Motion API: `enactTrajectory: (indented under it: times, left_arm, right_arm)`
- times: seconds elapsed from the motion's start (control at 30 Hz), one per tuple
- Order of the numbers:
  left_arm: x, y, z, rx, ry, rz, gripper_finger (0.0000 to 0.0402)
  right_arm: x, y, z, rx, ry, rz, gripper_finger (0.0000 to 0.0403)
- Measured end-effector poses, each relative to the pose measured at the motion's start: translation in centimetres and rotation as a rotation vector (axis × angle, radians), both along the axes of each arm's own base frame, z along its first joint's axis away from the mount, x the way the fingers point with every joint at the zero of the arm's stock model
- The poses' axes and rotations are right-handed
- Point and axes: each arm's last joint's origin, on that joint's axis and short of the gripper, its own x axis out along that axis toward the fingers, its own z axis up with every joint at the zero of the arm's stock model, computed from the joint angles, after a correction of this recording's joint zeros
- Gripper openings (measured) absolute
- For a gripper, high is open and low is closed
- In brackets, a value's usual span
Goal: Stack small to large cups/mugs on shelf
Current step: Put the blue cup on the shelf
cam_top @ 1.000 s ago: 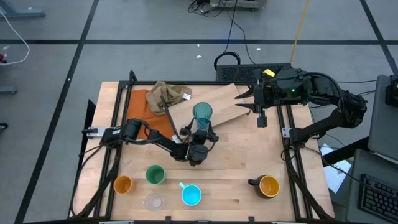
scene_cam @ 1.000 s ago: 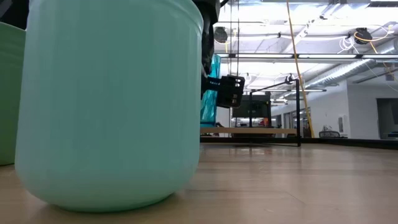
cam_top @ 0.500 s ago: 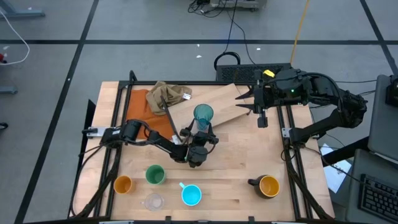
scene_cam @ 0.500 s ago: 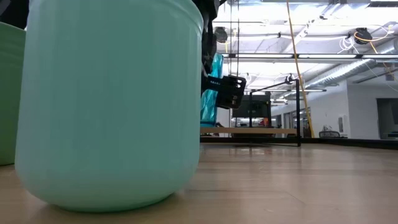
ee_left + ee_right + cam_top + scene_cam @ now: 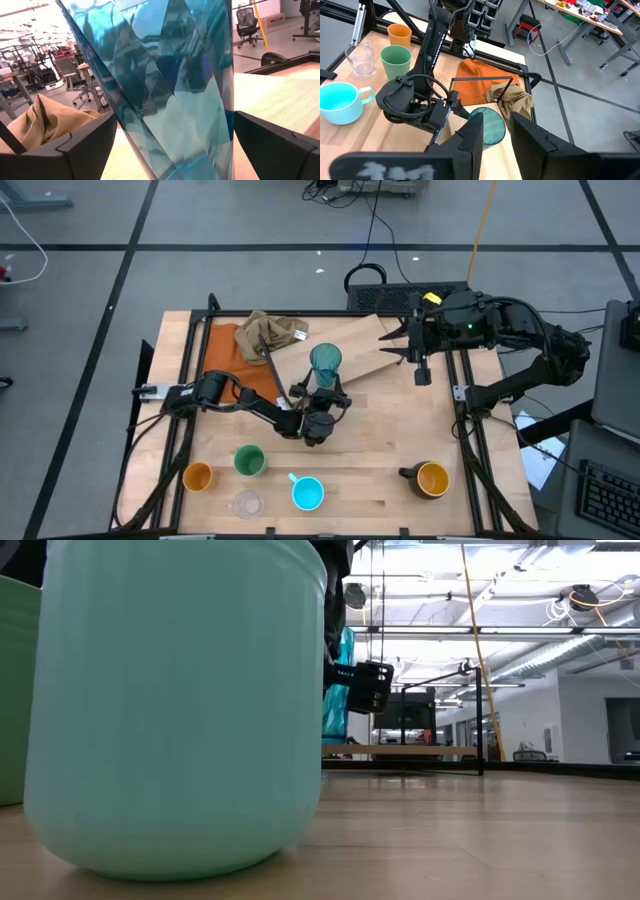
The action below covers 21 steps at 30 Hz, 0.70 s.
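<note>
The tall teal tumbler stands upright at the near left corner of the shelf; its foot is hidden. My left gripper reaches level toward it from the near side, open, one finger on each side of its wall. My right gripper hovers high over the shelf's right part, its fingers a little apart and holding nothing. Along the near edge stand the orange cup, the green cup, the clear glass, the light-blue mug and the black mug. My left gripper has its two fingers close beside the tumbler's faceted wall, level from the table's near side. Whether they touch the wall I cannot tell.
An orange cloth with a crumpled tan cloth on it lies at the far left. The light-blue mug fills the low view, and behind it show the tumbler and the shelf board. Bare table lies between shelf and black mug.
</note>
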Motion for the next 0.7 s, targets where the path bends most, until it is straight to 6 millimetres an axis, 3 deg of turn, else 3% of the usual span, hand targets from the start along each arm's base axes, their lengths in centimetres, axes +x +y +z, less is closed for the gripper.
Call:
enactTrajectory:
  times: [0.7]
  left_arm:
    - [0.14,0.13,0.06,-0.038,-0.144,-0.040,0.0397]
  right_arm:
    - [-0.03,0.00,-0.06,0.013,0.005,-0.007,0.0086]
